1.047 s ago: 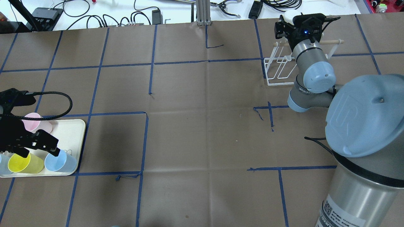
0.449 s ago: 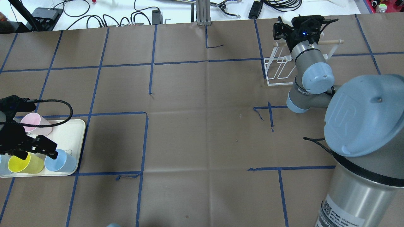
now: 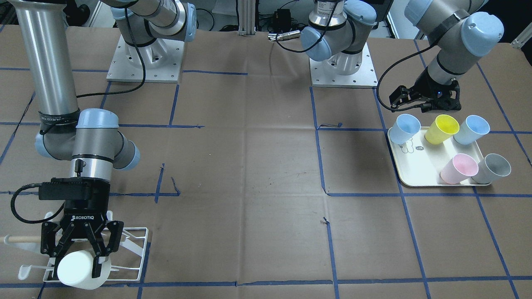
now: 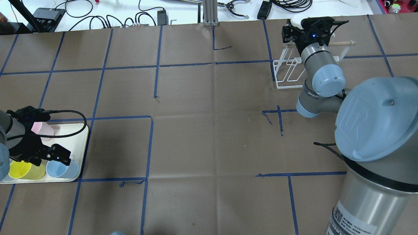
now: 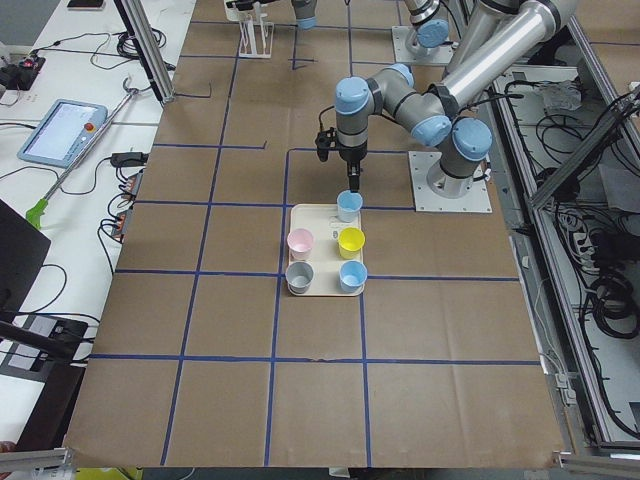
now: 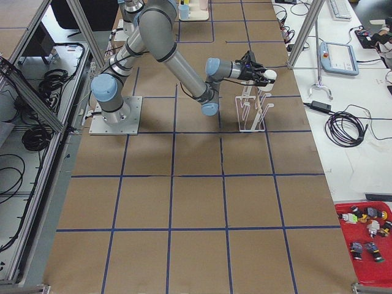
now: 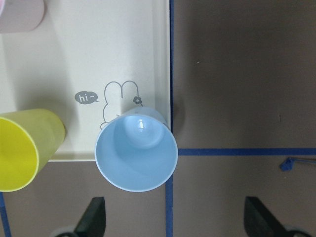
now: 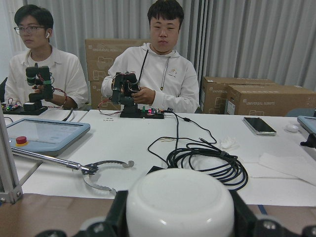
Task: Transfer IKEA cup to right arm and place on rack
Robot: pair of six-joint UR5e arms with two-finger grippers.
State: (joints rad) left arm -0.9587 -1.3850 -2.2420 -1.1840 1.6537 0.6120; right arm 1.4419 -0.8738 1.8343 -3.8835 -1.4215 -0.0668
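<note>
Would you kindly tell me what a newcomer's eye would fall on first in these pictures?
The right claw grips a white cup just over the white wire rack on the table's far right side. On the robot's left, a cream tray holds five coloured cups, and the left claw hangs open above the light-blue cup by its rabbit drawing.

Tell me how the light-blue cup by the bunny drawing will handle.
Light-blue cup: probably light and stiff, looking like thin plastic. Its smooth tapered wall may slip. Standing at the tray edge, a push could tip it off.
</note>
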